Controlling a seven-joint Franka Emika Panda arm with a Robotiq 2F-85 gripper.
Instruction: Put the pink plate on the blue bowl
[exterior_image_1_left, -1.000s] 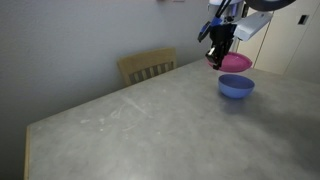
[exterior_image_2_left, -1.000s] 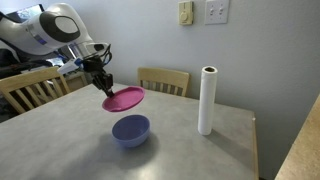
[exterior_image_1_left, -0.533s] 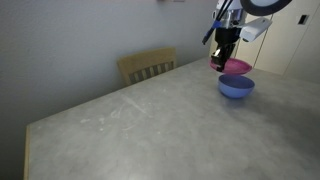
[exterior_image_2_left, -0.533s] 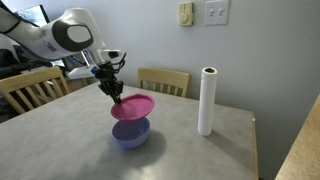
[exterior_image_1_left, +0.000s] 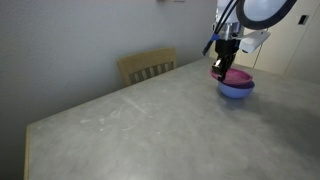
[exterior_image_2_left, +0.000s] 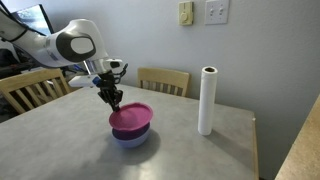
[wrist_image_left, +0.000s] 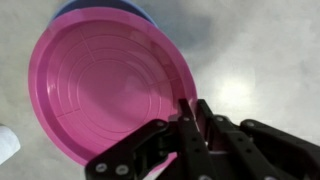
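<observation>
In the wrist view, the claw (wrist_image_left: 191, 110) filled the near lower edge, its two dark fingers drawn close together and pinching the rim of the pink plate (wrist_image_left: 105, 85). The plate spread away from the fingers and covered much of the left half of that view. A sliver of the blue bowl (wrist_image_left: 135, 7) showed past its far edge, with grey table (wrist_image_left: 265, 60) around it.

In an exterior view, bare grey table (exterior_image_2_left: 205, 155) lay nearest. Beyond it, the bowl (exterior_image_2_left: 130, 138) stood on the tabletop with the plate (exterior_image_2_left: 131, 117) held just above its mouth, a little wider than the bowl and slightly tilted. The claw (exterior_image_2_left: 115, 101) came down from above and gripped the plate's edge on the side towards the white arm (exterior_image_2_left: 70, 45). A tall white roll (exterior_image_2_left: 207, 100) stood upright, apart from the bowl. Behind the table were two wooden chairs (exterior_image_2_left: 163, 80), then a wall with switch plates (exterior_image_2_left: 215, 12).

In an exterior view from another place, a long stretch of table (exterior_image_1_left: 130, 120) led to the bowl (exterior_image_1_left: 236, 91), plate (exterior_image_1_left: 238, 76) and claw (exterior_image_1_left: 219, 71) at the far end, with a chair (exterior_image_1_left: 147, 66) against the wall.
</observation>
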